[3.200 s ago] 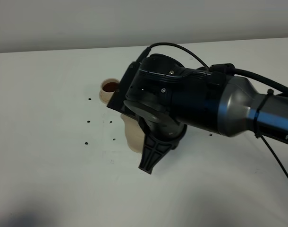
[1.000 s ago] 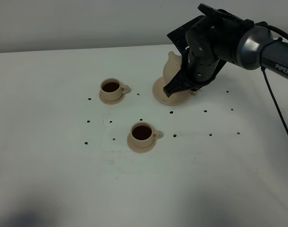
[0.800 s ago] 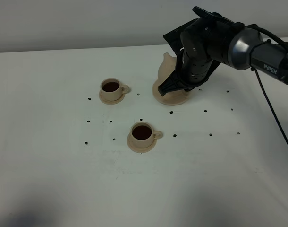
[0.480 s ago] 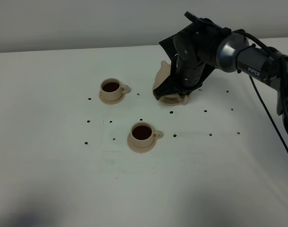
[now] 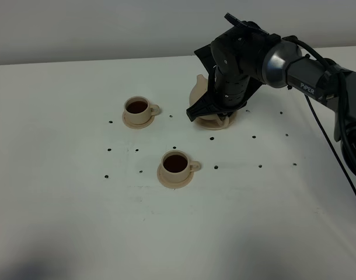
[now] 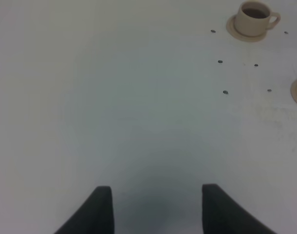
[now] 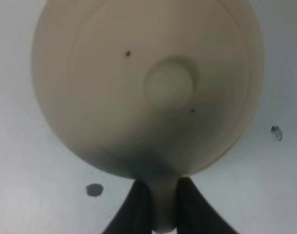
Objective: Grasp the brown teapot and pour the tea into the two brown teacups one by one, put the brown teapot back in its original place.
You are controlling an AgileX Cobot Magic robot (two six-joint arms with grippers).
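1. The right gripper (image 7: 157, 207) is clamped on the loop handle of the brown teapot (image 7: 148, 83); in the wrist view both dark fingers (image 7: 138, 209) pinch the tan handle between them.
2. From the high camera the teapot (image 5: 199, 87) sits at the far side of the white table (image 5: 79, 221), mostly hidden behind the arm, over the wide saucer (image 5: 216, 121); whether it rests on it is hard to tell.
3. The 2 teacups hold dark tea: far teacup (image 5: 137, 108) and near teacup (image 5: 175, 164), each on its own saucer.
4. White lettering on the right arm (image 5: 300, 64) seems to read "PiPER".
5. The left gripper (image 6: 156, 209) hangs with its jaws apart over bare table, holding nothing.
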